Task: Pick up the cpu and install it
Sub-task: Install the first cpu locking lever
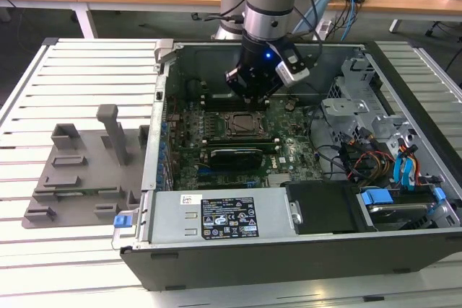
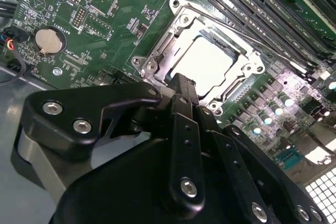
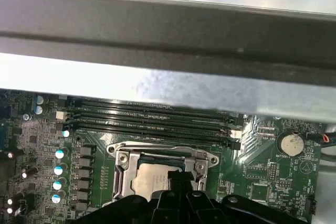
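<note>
Robot hand (image 1: pixel 254 97) low inside open computer case (image 1: pixel 303 250), just above socket frame (image 2: pixel 157 59). Cpu (image 2: pixel 210 64) lies flat in socket, silvery top visible in both wrist views. Hand's fingers drawn together, holding nothing, tips at socket edge.

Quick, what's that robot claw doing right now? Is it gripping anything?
Gripper: fingers closed together, holding nothing, tips at the edge of the cpu, which sits in the socket frame.
</note>
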`<state>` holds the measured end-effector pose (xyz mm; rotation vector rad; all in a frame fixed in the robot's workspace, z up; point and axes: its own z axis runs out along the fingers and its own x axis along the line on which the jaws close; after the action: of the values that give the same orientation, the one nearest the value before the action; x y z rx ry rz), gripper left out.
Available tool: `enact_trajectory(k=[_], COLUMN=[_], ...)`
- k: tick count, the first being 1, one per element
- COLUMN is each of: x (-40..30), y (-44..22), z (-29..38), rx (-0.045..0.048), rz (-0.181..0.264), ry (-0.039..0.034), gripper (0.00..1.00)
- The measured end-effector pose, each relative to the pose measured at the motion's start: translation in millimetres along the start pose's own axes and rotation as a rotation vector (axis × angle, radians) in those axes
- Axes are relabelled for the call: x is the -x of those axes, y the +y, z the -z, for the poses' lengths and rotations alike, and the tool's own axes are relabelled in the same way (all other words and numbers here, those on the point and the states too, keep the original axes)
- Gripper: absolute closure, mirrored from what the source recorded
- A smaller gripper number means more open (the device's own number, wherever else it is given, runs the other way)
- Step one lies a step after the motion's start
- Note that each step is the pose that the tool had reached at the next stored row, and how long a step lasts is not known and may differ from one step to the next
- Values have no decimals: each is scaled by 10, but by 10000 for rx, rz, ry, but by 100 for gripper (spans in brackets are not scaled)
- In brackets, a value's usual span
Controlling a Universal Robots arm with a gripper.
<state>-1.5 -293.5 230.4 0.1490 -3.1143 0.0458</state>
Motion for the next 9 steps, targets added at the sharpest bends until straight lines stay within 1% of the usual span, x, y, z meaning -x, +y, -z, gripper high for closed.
enact_trajectory(k=[8, 9], x=[-2, -2], y=[-2, -3], z=[77, 95], rx=[-25, -28], rz=[-1, -1], ry=[2, 3], gripper=[89, 89])
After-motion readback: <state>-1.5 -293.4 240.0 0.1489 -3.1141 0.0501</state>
